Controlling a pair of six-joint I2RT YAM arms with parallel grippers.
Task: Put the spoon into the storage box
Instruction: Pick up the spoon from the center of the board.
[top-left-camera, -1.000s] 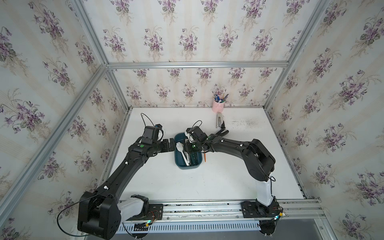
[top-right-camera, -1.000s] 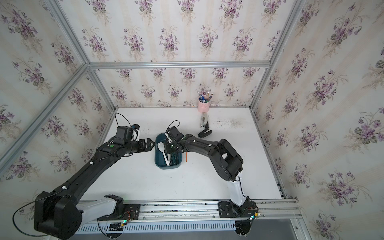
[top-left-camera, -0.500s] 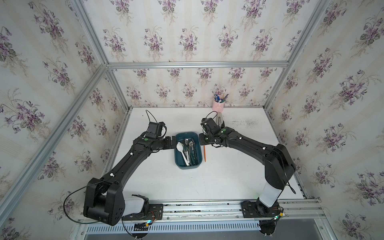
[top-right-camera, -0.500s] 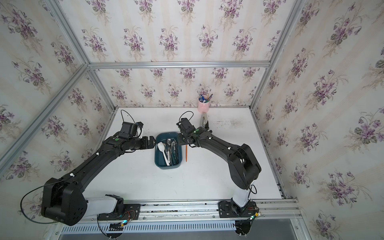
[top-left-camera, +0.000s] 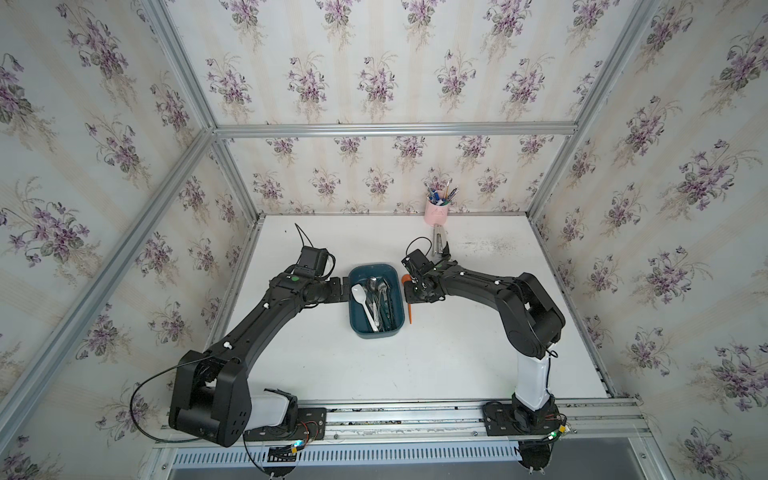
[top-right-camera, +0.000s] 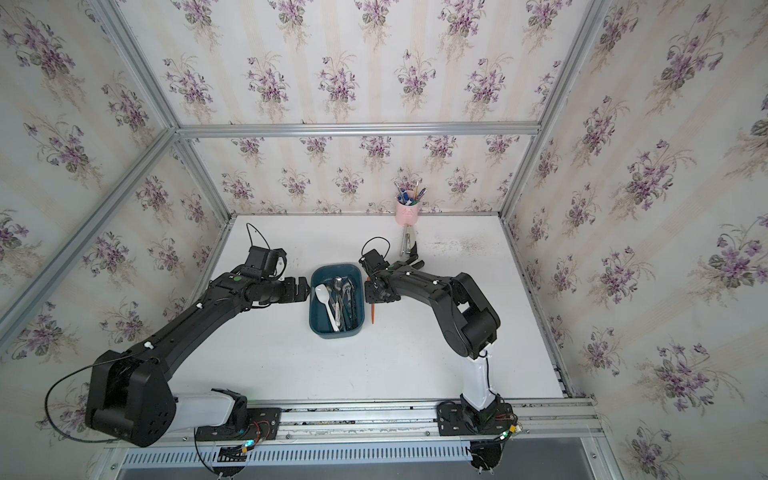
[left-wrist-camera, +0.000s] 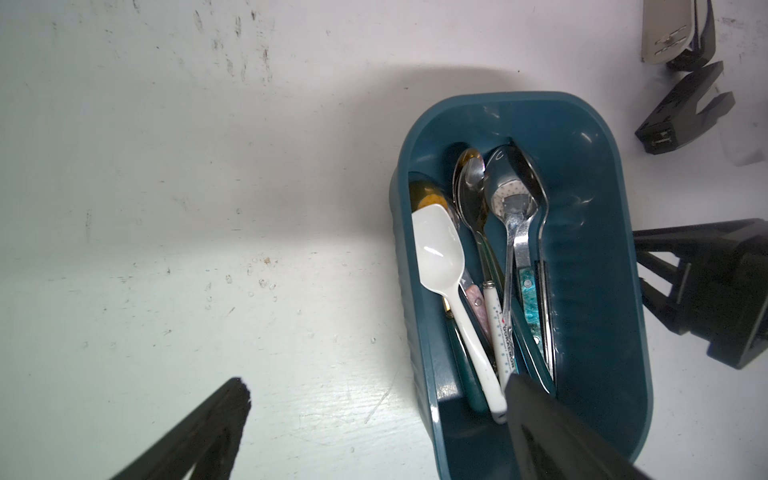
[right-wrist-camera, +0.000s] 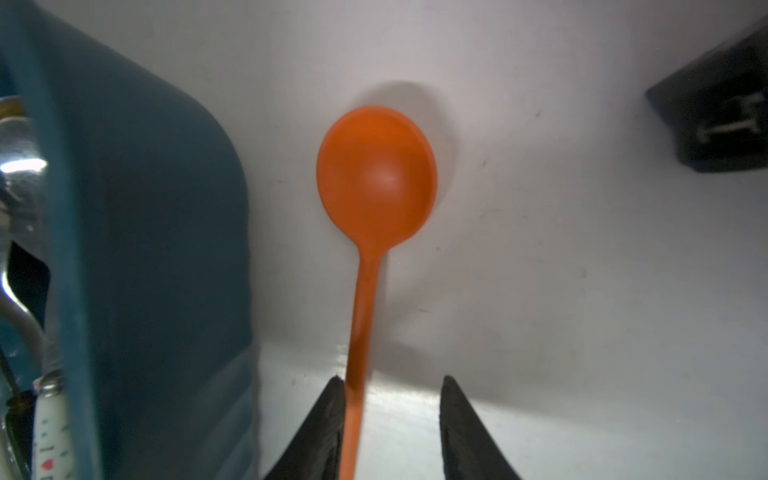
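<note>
Two black arms reach in over one white table (top-left-camera: 415, 365). The left gripper (left-wrist-camera: 376, 380) sits at the left wall of the storage box (top-left-camera: 376, 333), fingers spread wide and holding nothing. The box is one teal tub with round corners. Inside it are one glossy white plastic spoon (left-wrist-camera: 440, 249) and several steel spoons (left-wrist-camera: 513, 195), laid lengthwise. Just outside its right wall, one matte orange spoon (right-wrist-camera: 376, 174) lies flat on the table. The right gripper (right-wrist-camera: 391, 382) straddles the handle, fingers parted, with the handle against one of them. Far back, one pink pen cup (top-left-camera: 436, 214) stands at the wall.

Both top views overhead; wrist views close, sharing storage box (left-wrist-camera: 594, 270)
</note>
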